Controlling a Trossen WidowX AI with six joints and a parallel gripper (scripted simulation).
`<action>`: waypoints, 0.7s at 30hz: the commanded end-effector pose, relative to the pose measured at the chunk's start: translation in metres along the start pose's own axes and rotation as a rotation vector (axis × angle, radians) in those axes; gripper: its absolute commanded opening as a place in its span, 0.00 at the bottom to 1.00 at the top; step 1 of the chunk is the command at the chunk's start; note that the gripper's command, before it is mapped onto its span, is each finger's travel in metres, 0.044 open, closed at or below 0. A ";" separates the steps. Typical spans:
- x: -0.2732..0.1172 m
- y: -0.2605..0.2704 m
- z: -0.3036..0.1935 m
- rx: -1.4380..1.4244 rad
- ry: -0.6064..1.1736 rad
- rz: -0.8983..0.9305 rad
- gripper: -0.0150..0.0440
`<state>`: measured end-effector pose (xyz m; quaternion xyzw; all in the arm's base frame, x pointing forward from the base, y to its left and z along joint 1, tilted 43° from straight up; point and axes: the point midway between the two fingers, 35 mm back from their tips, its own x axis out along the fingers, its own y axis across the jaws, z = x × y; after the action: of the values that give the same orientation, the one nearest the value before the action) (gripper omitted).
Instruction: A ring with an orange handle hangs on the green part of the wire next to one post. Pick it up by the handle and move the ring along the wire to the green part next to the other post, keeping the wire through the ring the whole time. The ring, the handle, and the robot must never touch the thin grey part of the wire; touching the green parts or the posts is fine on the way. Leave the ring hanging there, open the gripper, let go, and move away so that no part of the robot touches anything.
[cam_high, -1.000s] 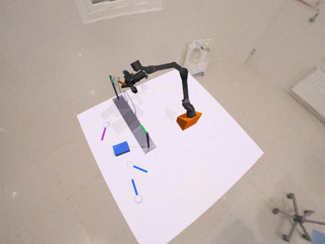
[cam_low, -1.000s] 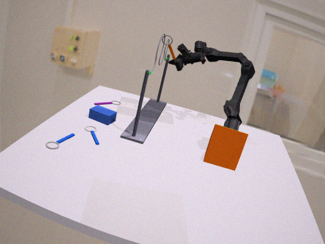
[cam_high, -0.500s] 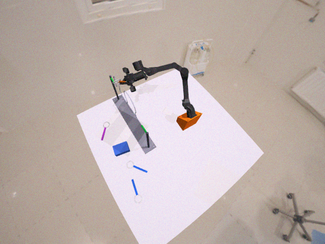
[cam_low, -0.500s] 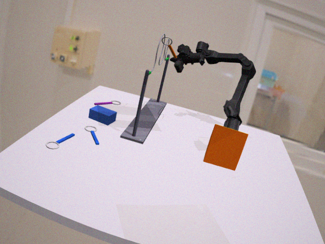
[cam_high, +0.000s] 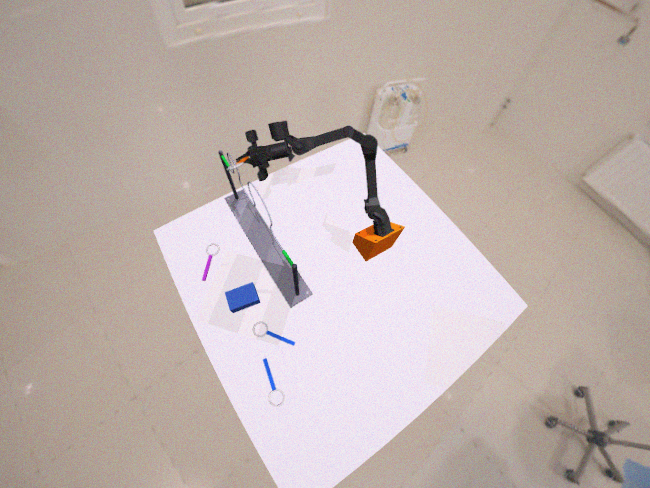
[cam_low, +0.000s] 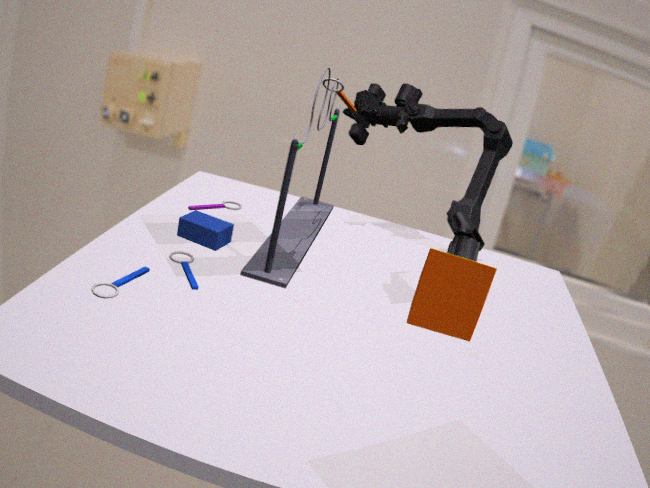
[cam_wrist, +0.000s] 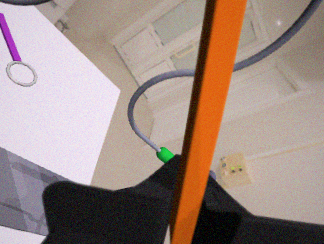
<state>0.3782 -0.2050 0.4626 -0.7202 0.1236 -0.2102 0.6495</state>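
Near the far post, slim orange handle pinched in nearly closed claw.

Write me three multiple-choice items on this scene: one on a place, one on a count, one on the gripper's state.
1. Where is the blue block?
A) On the orange base
B) On the grey base plate
C) On the white table, beside the grey plate

2. How many loose rings with blue handles lie on the table?
A) One
B) Two
C) Four

3. What is the gripper doing?
A) Gripping the orange handle
B) Standing open, away from everything
C) Gripping a purple handle

1 C: the top view shows it on the white surface.
2 B: both lie nearest the table's front-left edge in the exterior view.
3 A: the handle runs between the fingers in the wrist view.
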 end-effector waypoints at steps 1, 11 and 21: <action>-0.001 -0.005 0.001 -0.068 -0.012 -0.039 0.00; 0.000 -0.021 0.003 -0.254 -0.036 -0.145 0.00; -0.001 -0.034 0.008 -0.414 -0.057 -0.237 0.00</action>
<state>0.3753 -0.1943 0.4955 -0.8406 0.0665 -0.2362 0.4829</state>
